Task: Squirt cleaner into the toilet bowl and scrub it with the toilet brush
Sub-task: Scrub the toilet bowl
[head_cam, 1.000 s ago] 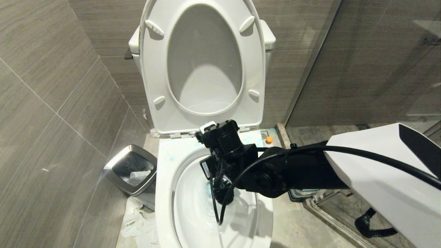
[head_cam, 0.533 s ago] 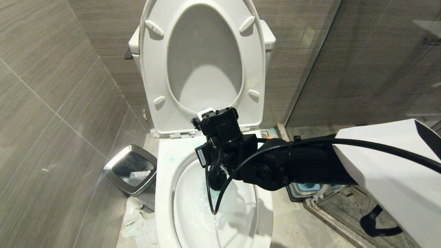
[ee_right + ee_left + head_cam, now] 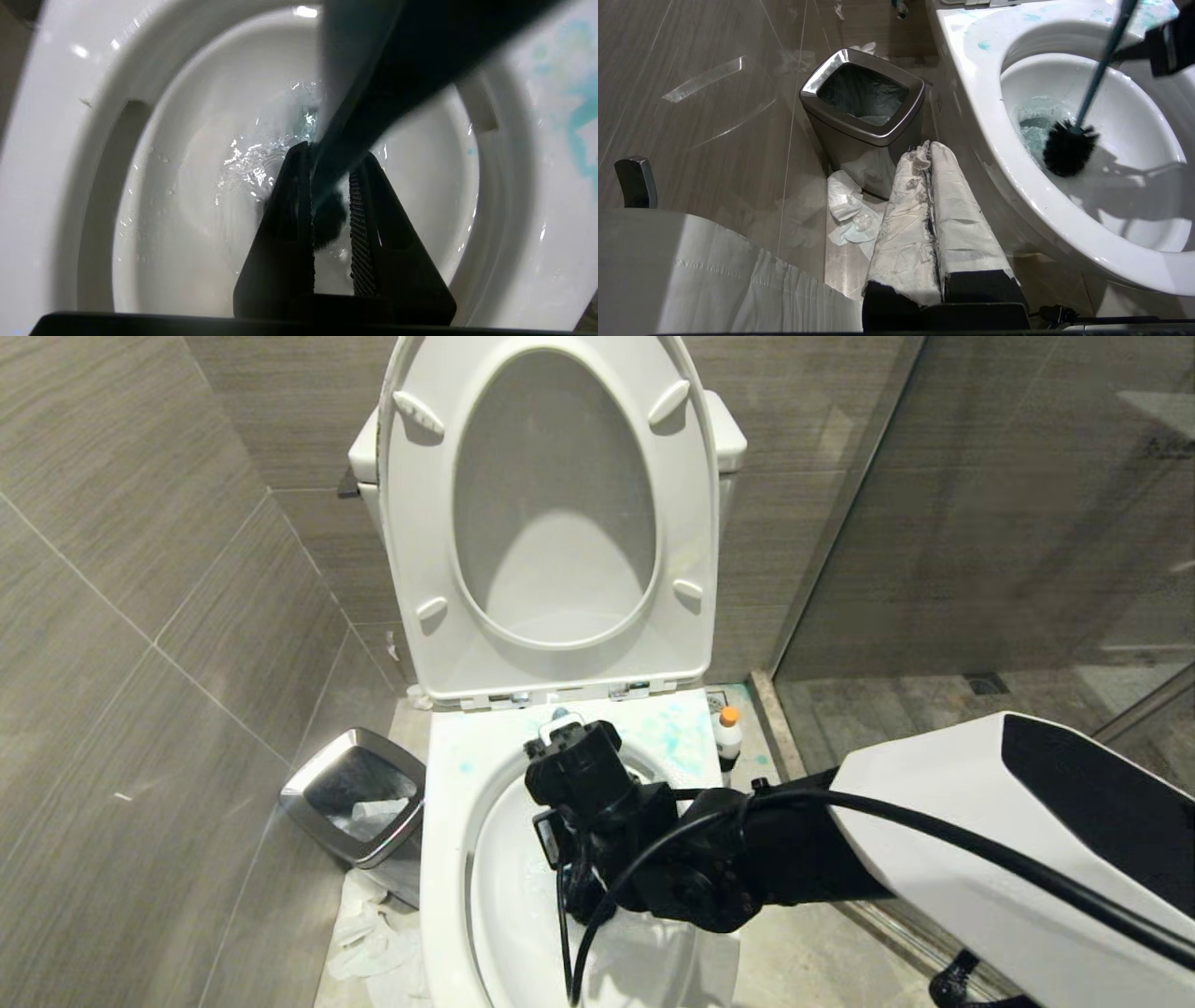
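Left of the bowl [image 3: 448,859] stands the steel bin [image 3: 355,793], tissues [image 3: 369,933] at its foot. The left gripper [image 3: 930,158], pressed together, hangs between bin and bowl. Over the bowl, the right gripper [image 3: 327,163] pinches the brush [image 3: 1069,147], whose head sits inside, at the water. Right of the bowl stands the cleaner [image 3: 728,735].

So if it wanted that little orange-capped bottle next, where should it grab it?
Probably around the white body of the cleaner, just below the orange cap, coming from above. It stands upright on the floor beside the toilet bowl, so its sides are exposed. The right pincer would first have to put down the toilet brush.
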`<state>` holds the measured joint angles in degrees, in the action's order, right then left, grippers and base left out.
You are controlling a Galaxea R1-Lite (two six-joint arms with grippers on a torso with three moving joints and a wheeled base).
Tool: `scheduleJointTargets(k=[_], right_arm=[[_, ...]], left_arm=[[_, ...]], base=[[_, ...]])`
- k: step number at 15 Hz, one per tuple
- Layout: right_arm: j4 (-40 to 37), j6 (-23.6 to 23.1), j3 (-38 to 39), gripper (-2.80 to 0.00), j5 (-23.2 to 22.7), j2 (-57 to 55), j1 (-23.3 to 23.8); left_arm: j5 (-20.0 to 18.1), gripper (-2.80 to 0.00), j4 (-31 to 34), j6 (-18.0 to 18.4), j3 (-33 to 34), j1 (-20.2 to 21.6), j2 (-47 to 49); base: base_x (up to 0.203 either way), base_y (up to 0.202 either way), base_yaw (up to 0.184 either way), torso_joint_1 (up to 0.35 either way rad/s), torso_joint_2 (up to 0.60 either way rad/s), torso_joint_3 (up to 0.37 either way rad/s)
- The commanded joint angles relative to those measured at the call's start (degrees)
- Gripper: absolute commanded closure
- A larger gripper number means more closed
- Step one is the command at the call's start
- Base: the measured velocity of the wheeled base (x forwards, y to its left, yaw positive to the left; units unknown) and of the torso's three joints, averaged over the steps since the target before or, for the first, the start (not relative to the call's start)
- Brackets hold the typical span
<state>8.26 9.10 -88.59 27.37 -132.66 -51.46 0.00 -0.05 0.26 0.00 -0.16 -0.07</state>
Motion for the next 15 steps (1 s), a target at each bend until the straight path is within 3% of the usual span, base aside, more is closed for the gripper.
scheduleJointTargets(k=[1, 5, 7, 10, 15], right_arm=[[0.00, 0.17, -2.19, 0.00, 0.35, -2.43, 0.10], [-0.06, -3.82, -11.38, 0.00, 2.17, -2.98, 1.92], [0.00, -4.57, -12.26, 0.00, 2.42, -2.98, 2.01], [-0.73, -4.37, -10.60, 0.00, 2.16, 0.60, 1.97], [-1.76, -3.08, -0.27, 0.00, 1.75, 10.37, 1.94]], left_arm=[[0.00, 0.00, -0.03, 0.00, 0.00, -0.02, 0.07], [0.00, 0.00, -0.03, 0.00, 0.00, -0.02, 0.07], [0.00, 0.00, -0.03, 0.00, 0.00, -0.02, 0.07], [0.00, 0.00, -0.03, 0.00, 0.00, -0.02, 0.07], [0.00, 0.00, -0.03, 0.00, 0.00, -0.02, 0.07]], base=[[0.000, 0.000, 0.000, 0.000, 0.00, 0.000], [0.000, 0.000, 0.000, 0.000, 0.00, 0.000], [0.000, 0.000, 0.000, 0.000, 0.00, 0.000], [0.000, 0.000, 0.000, 0.000, 0.00, 0.000], [0.000, 0.000, 0.000, 0.000, 0.00, 0.000]])
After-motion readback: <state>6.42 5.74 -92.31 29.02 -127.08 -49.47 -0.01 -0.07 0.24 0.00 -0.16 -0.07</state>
